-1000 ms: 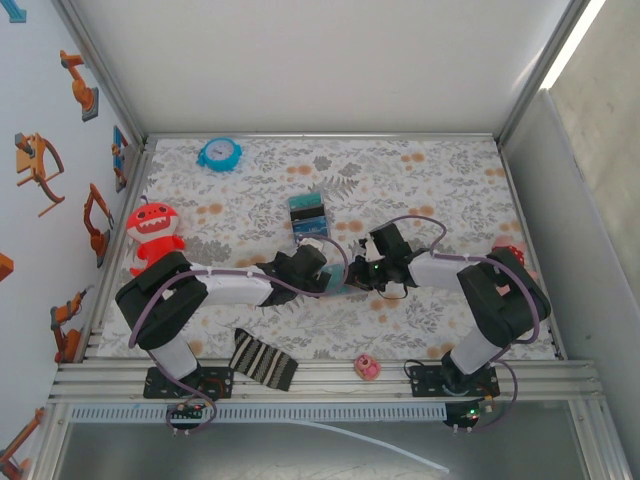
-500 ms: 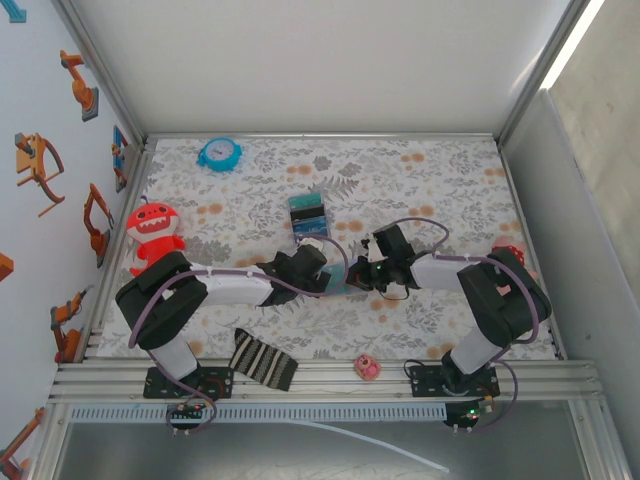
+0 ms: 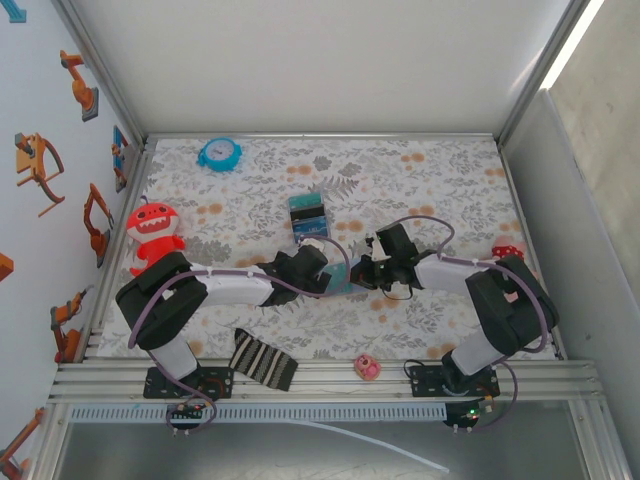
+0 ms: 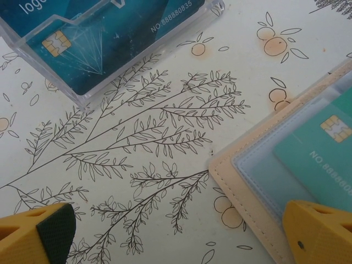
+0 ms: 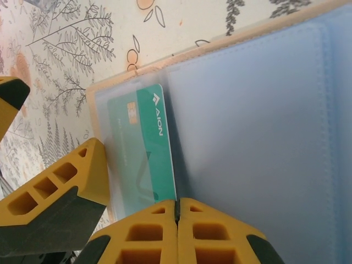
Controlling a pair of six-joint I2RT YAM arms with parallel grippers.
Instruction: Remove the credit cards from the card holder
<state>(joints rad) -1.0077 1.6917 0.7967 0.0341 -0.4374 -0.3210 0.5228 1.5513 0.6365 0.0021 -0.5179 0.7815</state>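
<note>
Step in hand: drawing the green card out of the card holder. The holder lies open on the floral tablecloth between my two grippers, pale blue panels up, with the card seated in a clear sleeve at one end.

My right gripper is closed tight, its tips meeting at the card's near edge. I cannot tell whether the card is pinched between them. My left gripper is spread wide and holds nothing. One fingertip sits at the holder's tan rim, seemingly to pin it. A clear box of blue cards stands near.

Next move, in my judgement: confirm the pinch, then pull straight along the sleeve with the left pressing the holder down. A skewed pull risks dragging the holder along
</note>
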